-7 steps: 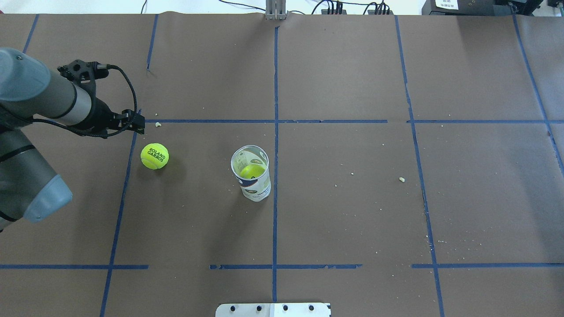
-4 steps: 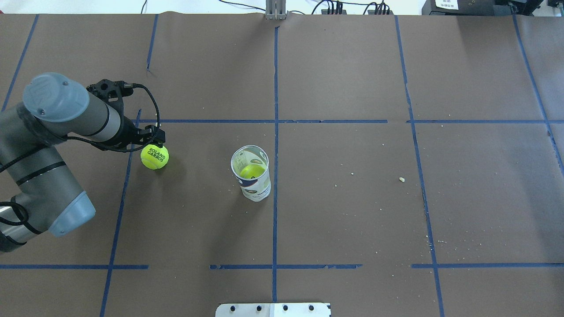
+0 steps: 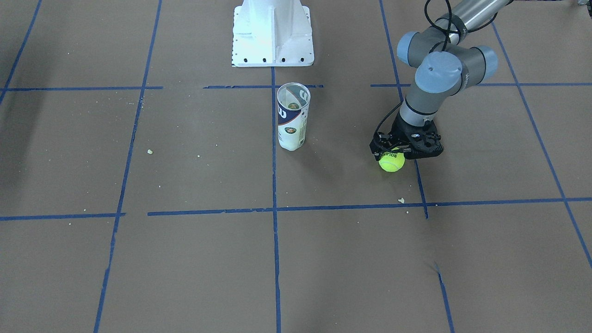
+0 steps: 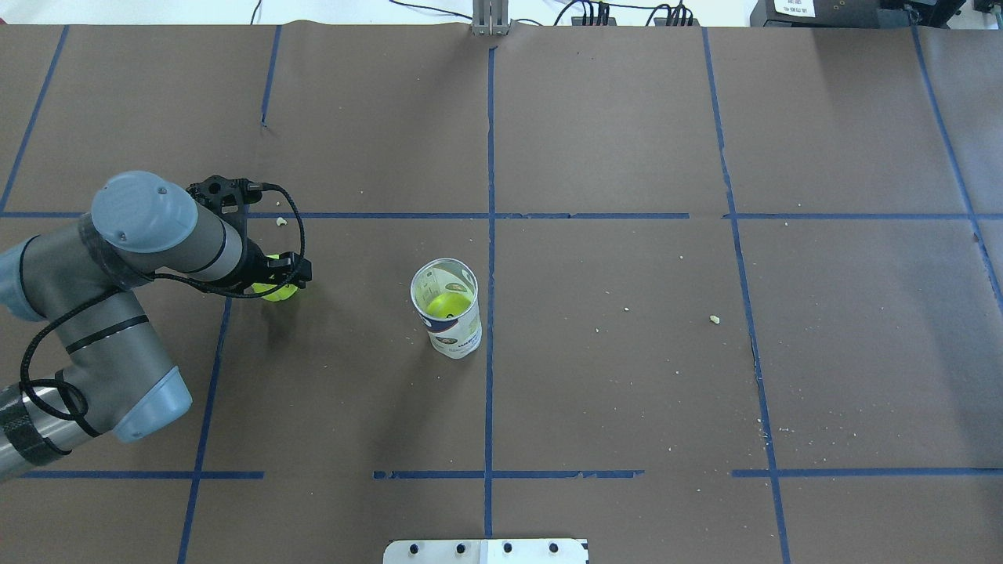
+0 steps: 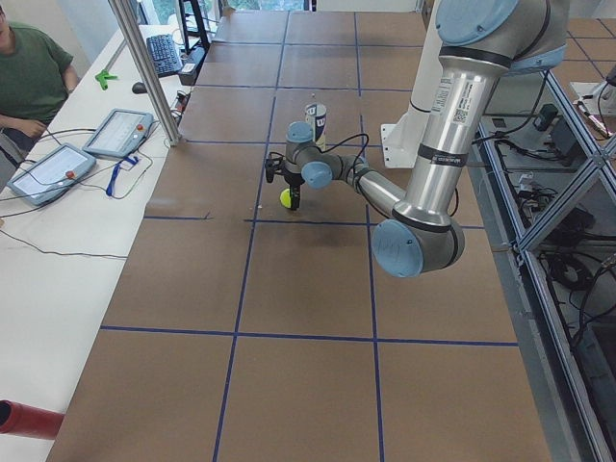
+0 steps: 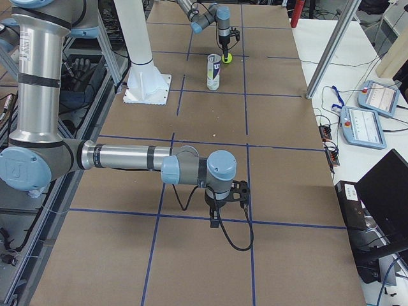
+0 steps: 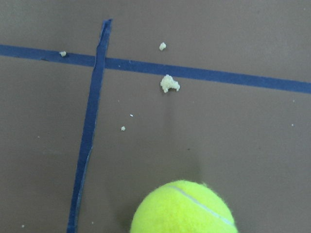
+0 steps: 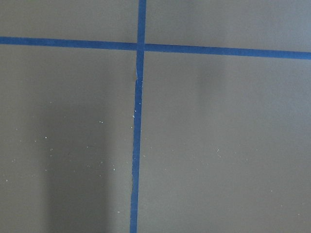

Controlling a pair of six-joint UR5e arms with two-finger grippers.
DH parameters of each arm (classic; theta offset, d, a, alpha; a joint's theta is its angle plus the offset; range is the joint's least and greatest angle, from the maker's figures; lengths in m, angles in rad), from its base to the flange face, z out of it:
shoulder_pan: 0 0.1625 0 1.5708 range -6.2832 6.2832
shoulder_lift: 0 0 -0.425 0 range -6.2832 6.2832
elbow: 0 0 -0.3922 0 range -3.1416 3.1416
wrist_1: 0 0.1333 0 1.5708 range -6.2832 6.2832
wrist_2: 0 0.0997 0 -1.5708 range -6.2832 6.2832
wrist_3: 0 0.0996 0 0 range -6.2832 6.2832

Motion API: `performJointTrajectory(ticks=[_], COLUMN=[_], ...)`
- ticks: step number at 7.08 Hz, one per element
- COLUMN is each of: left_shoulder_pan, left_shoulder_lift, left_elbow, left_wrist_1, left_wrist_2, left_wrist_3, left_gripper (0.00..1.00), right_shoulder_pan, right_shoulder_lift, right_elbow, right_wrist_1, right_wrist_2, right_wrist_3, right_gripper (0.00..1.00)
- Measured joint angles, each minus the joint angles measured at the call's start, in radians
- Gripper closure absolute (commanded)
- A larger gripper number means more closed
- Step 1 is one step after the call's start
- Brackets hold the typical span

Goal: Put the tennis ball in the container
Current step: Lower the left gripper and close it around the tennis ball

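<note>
The tennis ball (image 3: 391, 163) lies on the brown paper, to the left of the container (image 4: 447, 309) in the overhead view. My left gripper (image 3: 394, 151) hangs straight over the ball, open, its black fingers reaching down around the ball's top. From overhead only a sliver of the ball (image 4: 277, 293) shows under the gripper (image 4: 280, 274). The ball (image 7: 183, 208) fills the bottom edge of the left wrist view. The container (image 3: 292, 118) stands upright and open-topped, with another yellow ball (image 4: 448, 304) inside. My right gripper (image 6: 226, 205) hovers low over bare paper far away; it is open.
The white robot base (image 3: 273, 32) stands behind the container. Blue tape lines (image 4: 490, 235) cross the paper, and small crumbs (image 7: 169, 83) lie beside the ball. An operator (image 5: 29, 82) sits with tablets (image 5: 115, 130) at the side table.
My left arm has swung toward the robot and to the view's right, bringing the gripper from beyond the ball to directly over it. Ball and container have not moved.
</note>
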Motion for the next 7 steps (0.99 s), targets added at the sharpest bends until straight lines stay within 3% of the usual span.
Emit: performJointTrajectory(ticks=[1, 2, 5, 7], left_shoulder_pan=[0.005, 0.006, -0.001, -0.024], left_shoulder_lift=[-0.008, -0.015, -0.017, -0.015], left_elbow=[0.016, 0.022, -0.021, -0.152], left_wrist_1=[-0.018, -0.026, -0.022, 0.086], left_wrist_2=[0.000, 0.000, 0.000, 0.000], left_wrist_3=[-0.002, -0.003, -0.004, -0.019], left_gripper=[0.64, 0.93, 1.00, 1.00], right_shoulder_pan=[0.000, 0.000, 0.000, 0.000], right_shoulder_lift=[0.000, 0.000, 0.000, 0.000], right_elbow=[0.000, 0.000, 0.000, 0.000], right_wrist_1=[0.000, 0.000, 0.000, 0.000], right_wrist_2=[0.000, 0.000, 0.000, 0.000], right_wrist_3=[0.000, 0.000, 0.000, 0.000], right_gripper=[0.00, 0.00, 0.00, 0.00])
